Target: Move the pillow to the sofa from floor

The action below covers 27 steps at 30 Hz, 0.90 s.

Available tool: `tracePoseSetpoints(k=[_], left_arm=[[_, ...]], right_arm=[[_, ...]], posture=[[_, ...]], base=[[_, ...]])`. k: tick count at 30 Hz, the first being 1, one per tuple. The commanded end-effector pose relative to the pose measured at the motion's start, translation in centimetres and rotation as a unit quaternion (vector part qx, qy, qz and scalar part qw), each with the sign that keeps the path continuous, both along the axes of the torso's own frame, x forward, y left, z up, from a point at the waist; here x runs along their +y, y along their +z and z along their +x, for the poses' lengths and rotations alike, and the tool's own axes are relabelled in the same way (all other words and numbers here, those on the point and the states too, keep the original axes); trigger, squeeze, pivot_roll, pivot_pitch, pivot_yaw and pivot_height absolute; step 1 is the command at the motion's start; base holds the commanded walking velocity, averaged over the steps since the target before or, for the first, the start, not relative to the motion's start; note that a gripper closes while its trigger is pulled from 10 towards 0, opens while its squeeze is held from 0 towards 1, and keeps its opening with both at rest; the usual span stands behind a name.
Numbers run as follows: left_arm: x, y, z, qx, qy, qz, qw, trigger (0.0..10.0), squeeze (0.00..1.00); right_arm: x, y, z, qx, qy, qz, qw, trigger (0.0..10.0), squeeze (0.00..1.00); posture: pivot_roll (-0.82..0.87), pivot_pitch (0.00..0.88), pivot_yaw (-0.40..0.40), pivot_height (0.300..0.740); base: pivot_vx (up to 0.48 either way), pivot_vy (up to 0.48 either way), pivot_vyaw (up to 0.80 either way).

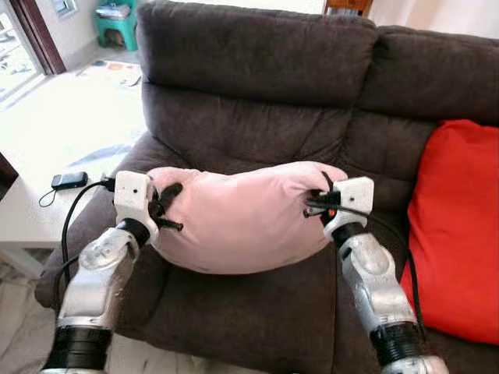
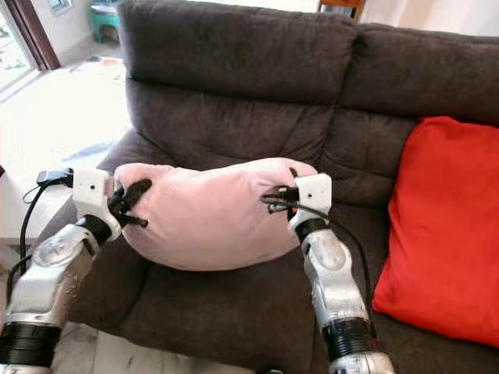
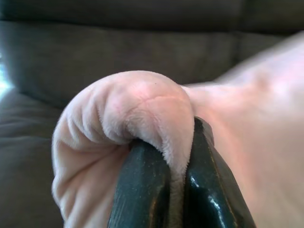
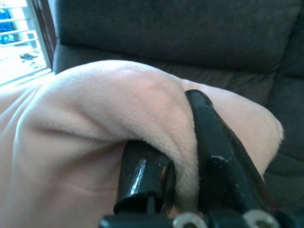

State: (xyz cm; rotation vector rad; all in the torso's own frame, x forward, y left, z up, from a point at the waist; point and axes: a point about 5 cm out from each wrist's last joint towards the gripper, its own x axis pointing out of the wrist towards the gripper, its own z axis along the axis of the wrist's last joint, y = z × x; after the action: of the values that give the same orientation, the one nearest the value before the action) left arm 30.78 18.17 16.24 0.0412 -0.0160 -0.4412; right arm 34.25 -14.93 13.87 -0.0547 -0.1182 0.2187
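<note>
Both end effectors, left [image 1: 165,209] and right [image 1: 318,204], pinch thin folds of pink pillow [image 1: 242,218] above sofa [image 1: 257,312]; fabric could slip, tipping it floorward.

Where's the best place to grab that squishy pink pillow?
By its two ends, one from each side. The pink pillow is long and floppy, and its plush bunches into folds to pinch, as the left gripper and right gripper do.

Plush, matt pink pillow [image 1: 245,218]; the sofa [image 1: 257,70] is dark brown suede-like cloth; gripper fingers [image 3: 142,190] glossy black plastic.
</note>
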Motion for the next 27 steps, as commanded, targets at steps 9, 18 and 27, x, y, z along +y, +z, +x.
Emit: tracePoseSetpoints(k=[9,18,27], left_arm=[[-3.7,0.5,-2.8,0.038,-0.194,0.02,0.98,10.0,0.0],[-5.2,0.3,-4.6,0.07,-0.273,0.024,0.959,10.0,0.0],[-5.3,0.5,-4.7,0.071,-0.275,0.024,0.958,10.0,0.0]], right_arm=[[2.5,3.6,3.6,-0.023,0.04,-0.03,0.998,10.0,0.0],[8.3,6.7,5.1,-0.032,0.142,-0.062,0.987,10.0,0.0],[9.6,6.9,5.1,-0.032,0.176,-0.063,0.982,10.0,1.0]], posture=[[0.07,0.093,-0.053,0.74],[0.09,0.089,-0.062,0.74],[0.09,0.088,-0.067,0.74]], base=[[0.0,0.0,0.0],[0.0,0.0,0.0],[0.0,0.0,0.0]])
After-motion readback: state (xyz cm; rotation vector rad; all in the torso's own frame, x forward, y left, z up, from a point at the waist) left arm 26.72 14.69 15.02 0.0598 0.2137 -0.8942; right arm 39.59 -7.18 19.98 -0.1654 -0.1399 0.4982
